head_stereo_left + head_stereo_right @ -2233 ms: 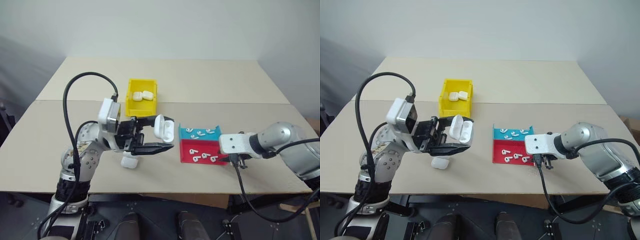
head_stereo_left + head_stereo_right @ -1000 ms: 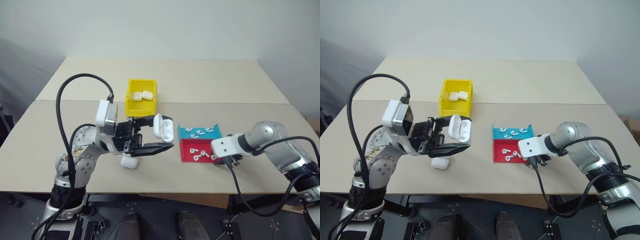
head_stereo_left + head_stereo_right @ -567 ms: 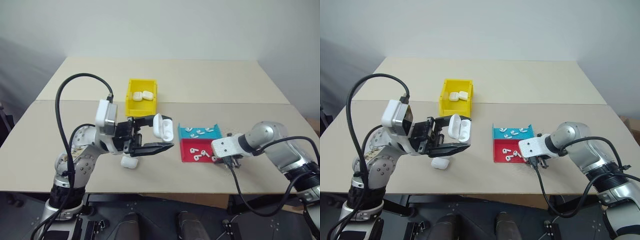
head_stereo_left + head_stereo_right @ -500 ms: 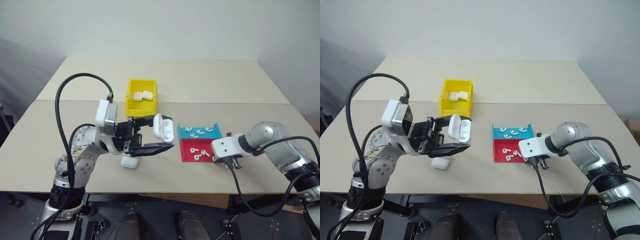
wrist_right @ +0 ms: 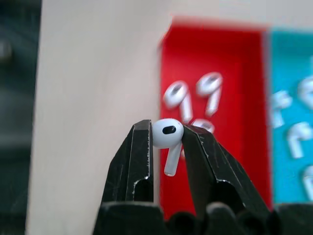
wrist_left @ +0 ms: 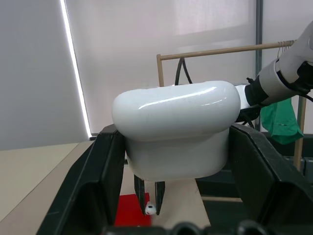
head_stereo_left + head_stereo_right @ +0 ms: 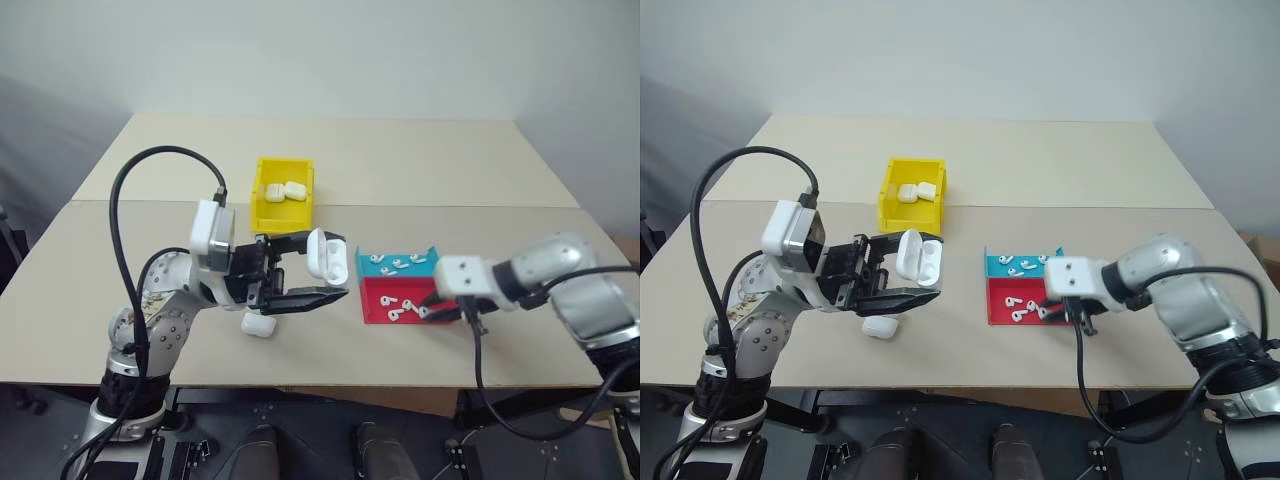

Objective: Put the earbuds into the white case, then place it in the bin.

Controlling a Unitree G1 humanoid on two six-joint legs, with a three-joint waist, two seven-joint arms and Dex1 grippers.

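Note:
The white case (image 7: 327,257), lid flipped open, is clamped in my left gripper (image 7: 322,270), held above the table left of the trays. In the left wrist view the case (image 6: 175,129) sits between both black fingers. My right gripper (image 5: 166,136) is shut on one earbud (image 5: 167,138), raised over the near right corner of the red tray (image 7: 374,301). That earbud (image 6: 150,209) also shows past the case in the left wrist view. More earbuds (image 7: 404,307) lie in the red tray. The yellow bin (image 7: 280,218) stands behind the left gripper.
Two closed white cases (image 7: 284,190) lie in the bin. Another closed case (image 7: 259,325) rests on the table below the left gripper. A cyan tray (image 7: 366,268) with several earbuds adjoins the red tray's far side. The table's front edge runs close below.
My right gripper has closed on an earbud at the red tray's near right corner, lifted it and turned toward the left. The left gripper and its case have not moved.

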